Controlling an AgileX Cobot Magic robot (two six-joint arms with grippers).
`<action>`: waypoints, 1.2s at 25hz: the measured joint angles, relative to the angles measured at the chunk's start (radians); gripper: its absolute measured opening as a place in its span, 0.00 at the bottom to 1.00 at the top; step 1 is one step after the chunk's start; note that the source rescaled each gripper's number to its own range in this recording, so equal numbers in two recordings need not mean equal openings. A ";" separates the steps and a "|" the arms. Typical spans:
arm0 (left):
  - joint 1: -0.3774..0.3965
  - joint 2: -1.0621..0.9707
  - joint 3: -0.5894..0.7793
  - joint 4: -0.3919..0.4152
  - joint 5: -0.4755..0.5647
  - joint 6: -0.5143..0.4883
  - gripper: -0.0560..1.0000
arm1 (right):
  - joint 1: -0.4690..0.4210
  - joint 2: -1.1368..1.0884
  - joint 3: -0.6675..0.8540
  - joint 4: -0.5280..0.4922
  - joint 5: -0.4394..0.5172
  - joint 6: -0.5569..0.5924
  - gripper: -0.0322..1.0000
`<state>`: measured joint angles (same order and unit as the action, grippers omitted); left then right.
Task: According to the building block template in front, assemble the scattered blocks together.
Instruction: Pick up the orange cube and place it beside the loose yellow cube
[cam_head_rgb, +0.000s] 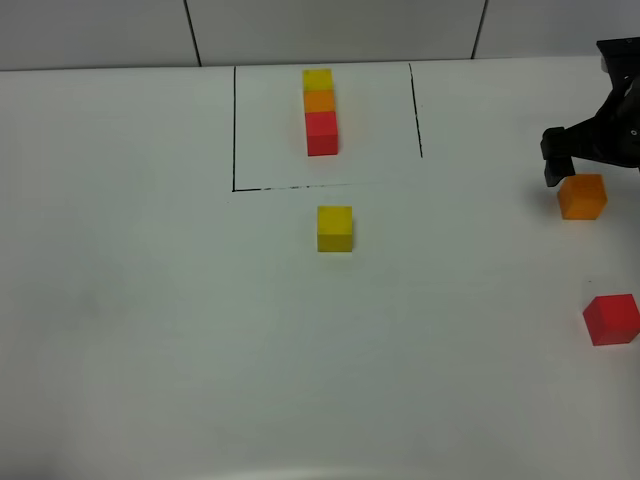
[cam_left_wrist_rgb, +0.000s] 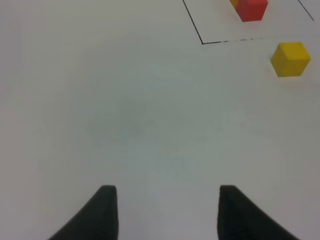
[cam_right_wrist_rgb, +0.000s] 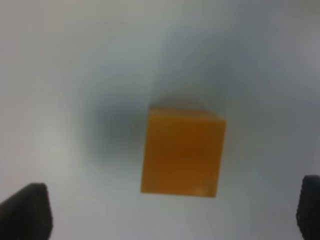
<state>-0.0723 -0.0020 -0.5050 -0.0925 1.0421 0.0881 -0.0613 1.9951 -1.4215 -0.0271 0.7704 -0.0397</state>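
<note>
The template (cam_head_rgb: 320, 111) is a yellow, orange, red row inside a black drawn frame at the back middle; its red end shows in the left wrist view (cam_left_wrist_rgb: 251, 9). The loose yellow cube (cam_head_rgb: 335, 228) (cam_left_wrist_rgb: 290, 59) sits just in front of the frame. The loose orange cube (cam_head_rgb: 582, 196) (cam_right_wrist_rgb: 182, 151) sits at the right, with my right gripper (cam_head_rgb: 580, 160) (cam_right_wrist_rgb: 172, 210) open just above it, fingers wide on either side. The loose red cube (cam_head_rgb: 611, 319) lies nearer the front at the right edge. My left gripper (cam_left_wrist_rgb: 165, 212) is open and empty over bare table.
The white table (cam_head_rgb: 150, 300) meets a tiled wall (cam_head_rgb: 330, 30) at the back. The black frame line (cam_head_rgb: 234, 125) is drawn flat on the table. The right arm (cam_head_rgb: 620, 110) reaches in from the right edge.
</note>
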 joint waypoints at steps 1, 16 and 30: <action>0.000 0.000 0.000 0.000 0.000 0.000 0.09 | -0.011 0.014 -0.008 0.015 0.000 -0.007 1.00; 0.000 0.000 0.000 0.000 0.000 0.000 0.09 | -0.038 0.122 -0.016 0.061 -0.033 -0.009 0.52; 0.000 0.000 0.000 0.000 0.000 0.001 0.09 | 0.074 0.084 -0.122 0.061 0.168 -0.357 0.06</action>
<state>-0.0723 -0.0020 -0.5050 -0.0925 1.0421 0.0890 0.0124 2.0788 -1.5440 0.0343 0.9382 -0.3970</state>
